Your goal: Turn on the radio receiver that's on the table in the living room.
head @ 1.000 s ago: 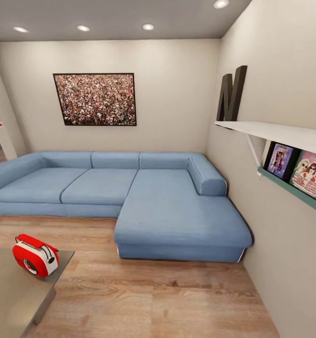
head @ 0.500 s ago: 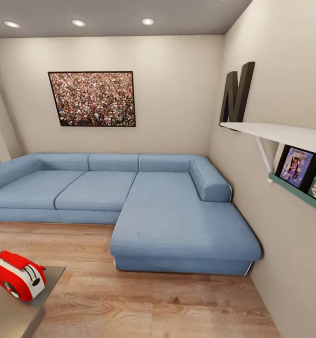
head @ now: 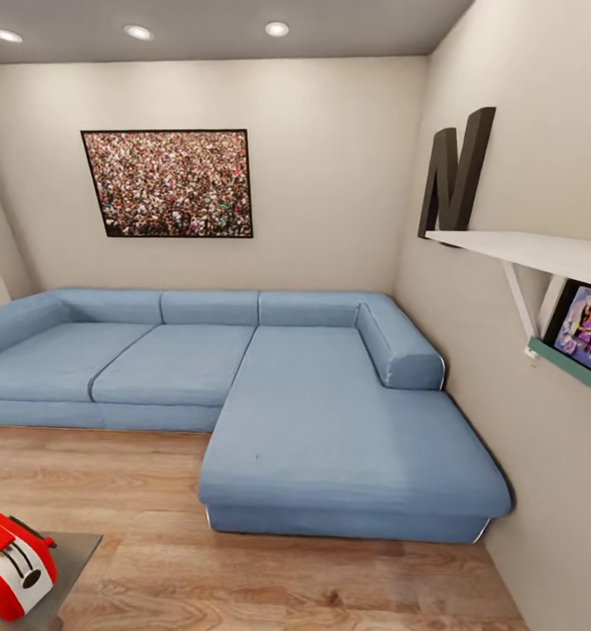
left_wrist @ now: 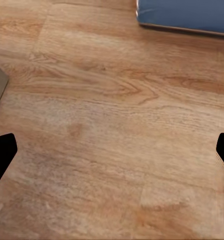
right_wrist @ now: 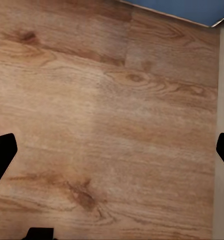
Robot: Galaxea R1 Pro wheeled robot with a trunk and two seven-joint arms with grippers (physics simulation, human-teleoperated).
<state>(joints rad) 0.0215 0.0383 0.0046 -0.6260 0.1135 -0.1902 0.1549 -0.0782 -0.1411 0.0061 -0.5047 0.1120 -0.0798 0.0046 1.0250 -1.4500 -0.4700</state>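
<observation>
Radio receiver [head: 10, 577] on worktop [head: 72, 561] corner, well apart from wide-spread, empty left gripper [left_wrist: 112, 150] and right gripper [right_wrist: 112, 150]. Risk: receiver slips from head view, reach misjudged.

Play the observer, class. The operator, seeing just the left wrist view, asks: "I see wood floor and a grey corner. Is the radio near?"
Observer: Yes. In the head view the radio receiver sits at the corner of the table, low on the robot's left.
Operator: Is my other gripper free?
Observer: The right gripper is open over the floor, holding nothing.
Operator: What's ahead?
Observer: A framed picture hangs on the wall above the sofa.
</observation>
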